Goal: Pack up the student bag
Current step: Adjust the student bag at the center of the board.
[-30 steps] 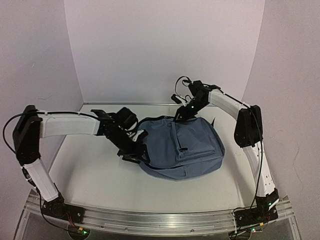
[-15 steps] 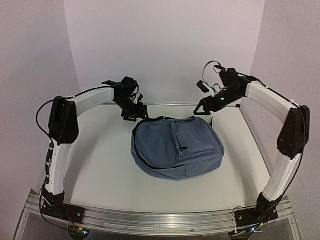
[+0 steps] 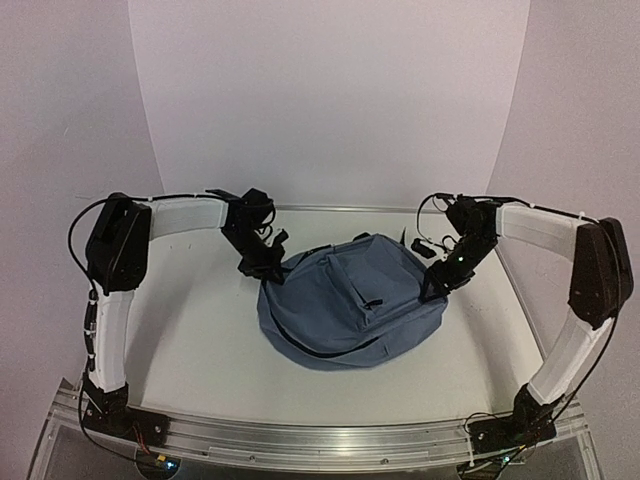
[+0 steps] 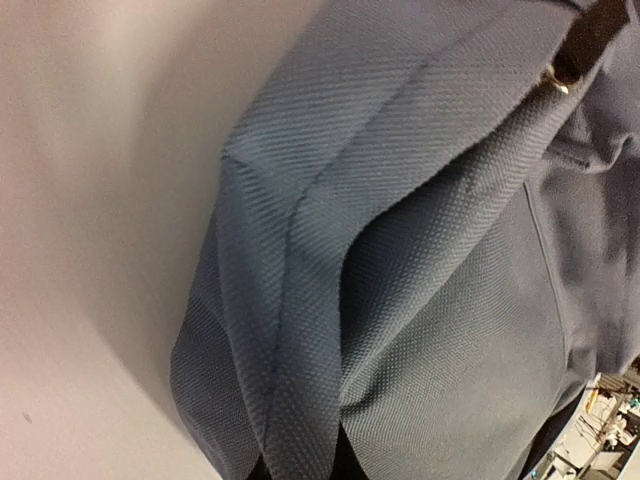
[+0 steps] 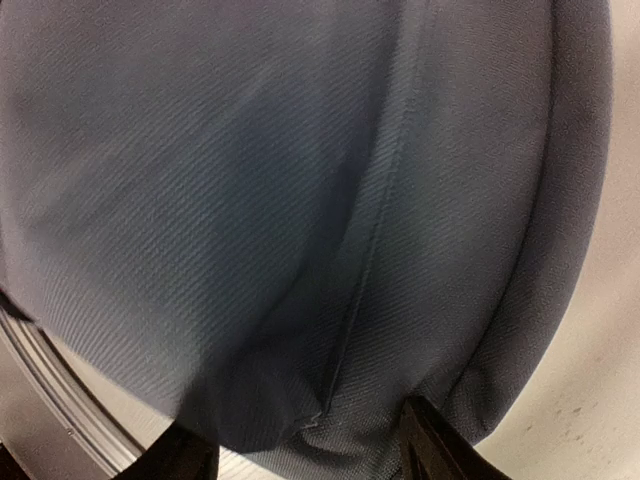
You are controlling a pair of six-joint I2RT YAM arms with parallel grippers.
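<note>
Two grippers flank the floppy backpack [image 3: 350, 305] at mid-frame: the left gripper [image 3: 268, 272] looks pinched on a fold at its upper-left edge, the right gripper [image 3: 432, 288] spread wide against its right side; soft, light cloth, best held by seams.

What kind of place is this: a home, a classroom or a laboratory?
Most likely a robotics laboratory test cell: the left arm and right arm are bolted to an aluminium rail at the edge of a white table, plain white panels wall it in, and a student bag lies between them.
</note>
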